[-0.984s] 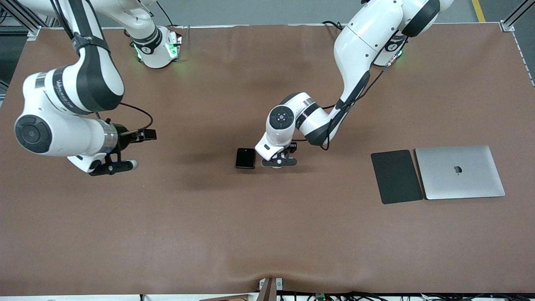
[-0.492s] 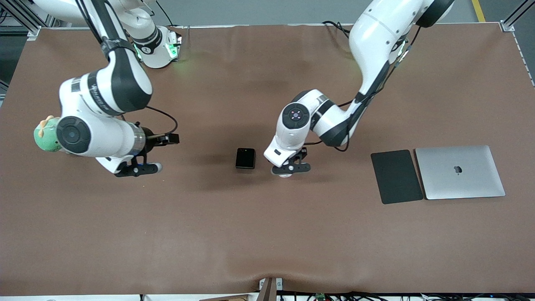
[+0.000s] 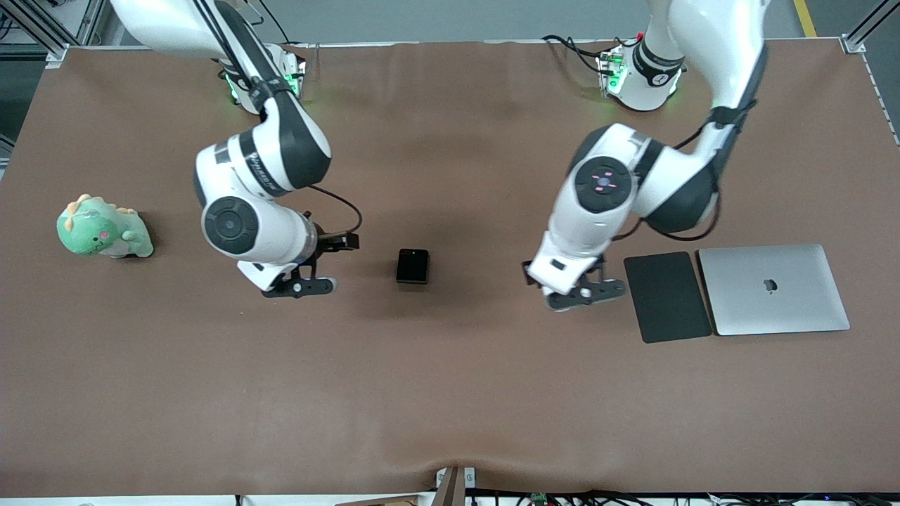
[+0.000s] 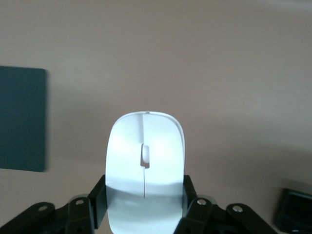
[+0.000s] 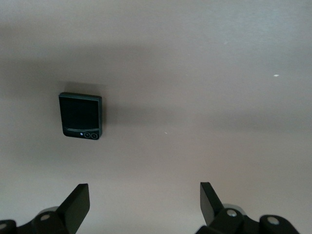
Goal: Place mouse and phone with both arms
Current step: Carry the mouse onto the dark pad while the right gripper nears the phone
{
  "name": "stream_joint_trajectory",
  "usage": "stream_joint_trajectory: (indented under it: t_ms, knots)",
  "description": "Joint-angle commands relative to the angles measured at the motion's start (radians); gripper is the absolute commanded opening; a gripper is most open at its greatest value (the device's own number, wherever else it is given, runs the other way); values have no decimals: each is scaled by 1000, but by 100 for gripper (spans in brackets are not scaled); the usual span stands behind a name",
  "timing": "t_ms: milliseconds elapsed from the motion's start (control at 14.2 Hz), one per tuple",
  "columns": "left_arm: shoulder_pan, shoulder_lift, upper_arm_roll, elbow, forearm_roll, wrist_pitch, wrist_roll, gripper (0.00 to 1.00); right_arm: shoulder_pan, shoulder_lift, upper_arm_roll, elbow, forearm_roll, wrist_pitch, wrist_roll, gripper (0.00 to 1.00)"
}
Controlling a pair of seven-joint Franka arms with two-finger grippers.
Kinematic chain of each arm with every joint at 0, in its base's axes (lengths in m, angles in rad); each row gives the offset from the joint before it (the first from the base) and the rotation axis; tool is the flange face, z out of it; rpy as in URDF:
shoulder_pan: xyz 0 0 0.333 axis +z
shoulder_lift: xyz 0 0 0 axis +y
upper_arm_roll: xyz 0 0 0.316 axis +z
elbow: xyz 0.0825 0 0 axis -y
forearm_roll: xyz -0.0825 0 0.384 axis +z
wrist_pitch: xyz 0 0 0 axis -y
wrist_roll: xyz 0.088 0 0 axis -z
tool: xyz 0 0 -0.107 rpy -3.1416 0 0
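Brown matting covers the surface (image 3: 450, 393), with grey floor past its top edge. On it lie a dark mouse pad (image 3: 666, 296) just beside a silver laptop (image 3: 773, 289) toward the left arm's end, the phone (image 3: 413, 266) mid-table, and a green plush toy (image 3: 103, 228) toward the right arm's end. The left gripper (image 3: 585, 293), over bare matting beside the pad, has its fingers (image 4: 194, 207) clamped on the mouse (image 4: 145, 165). The right gripper (image 3: 299, 287) hangs beside the phone, fingers (image 5: 78, 202) spread wide and empty.
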Motion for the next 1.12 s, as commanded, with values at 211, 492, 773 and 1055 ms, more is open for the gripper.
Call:
stream_joint_trajectory:
  t_ms: [211, 492, 773, 1055]
  knots:
    - [196, -98, -14, -150, 18, -22, 185, 24, 58, 87, -7, 19, 56, 94, 38, 100]
    - [316, -86, -14, -217, 18, 44, 322, 25, 94, 162, -7, 22, 58, 197, 81, 100]
    - [431, -69, -14, -360, 23, 255, 420, 25, 130, 211, -5, 23, 58, 284, 147, 100]
    - [482, -18, -12, -449, 30, 424, 440, 25, 147, 255, -5, 26, 59, 333, 189, 100]
